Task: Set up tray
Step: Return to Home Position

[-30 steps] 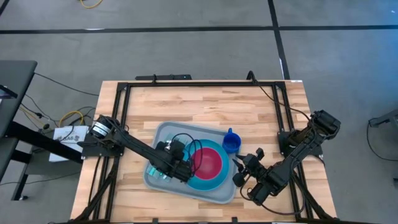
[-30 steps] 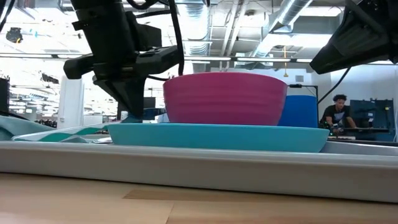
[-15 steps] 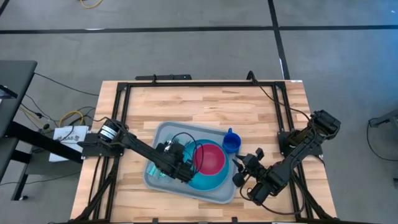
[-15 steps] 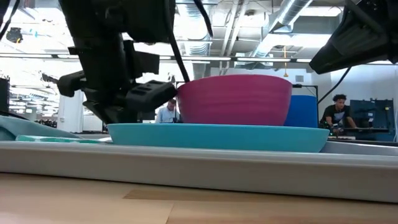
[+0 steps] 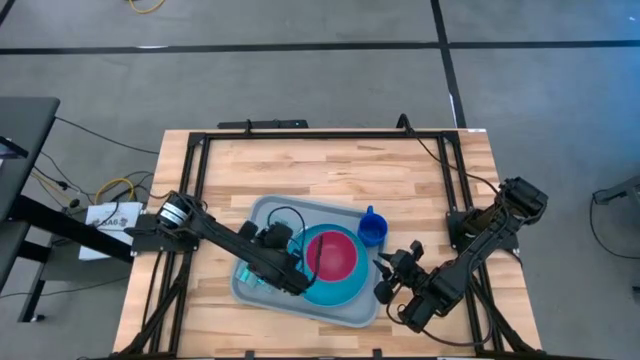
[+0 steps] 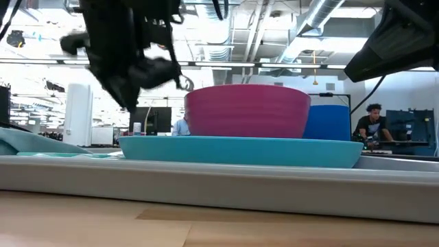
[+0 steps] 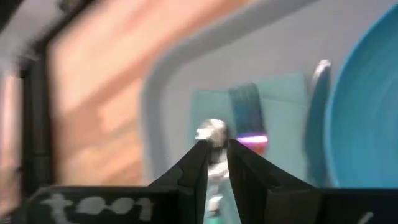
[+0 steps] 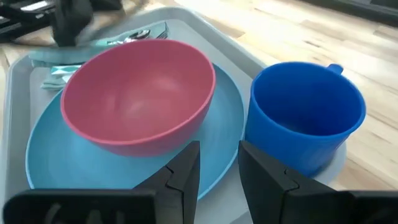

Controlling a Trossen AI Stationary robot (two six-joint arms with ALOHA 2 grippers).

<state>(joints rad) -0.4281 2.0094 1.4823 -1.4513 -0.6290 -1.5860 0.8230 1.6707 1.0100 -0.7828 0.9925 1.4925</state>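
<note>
The tray (image 5: 268,213) is seen at the middle of the desk (image 5: 330,165), slightly toward its near edge. A blue plate (image 5: 343,291) carrying a pink bowl (image 5: 336,257) is set on its right part, and a blue cup (image 5: 371,231) stands at its far right corner. A teal napkin (image 7: 283,118) with blurred cutlery lies on its left part. The left end effector (image 7: 216,148) is held above that napkin, fingers slightly spread, pinching nothing. The right end effector (image 8: 219,149) is poised just right of the tray, fingers likewise narrowly spread and empty.
</note>
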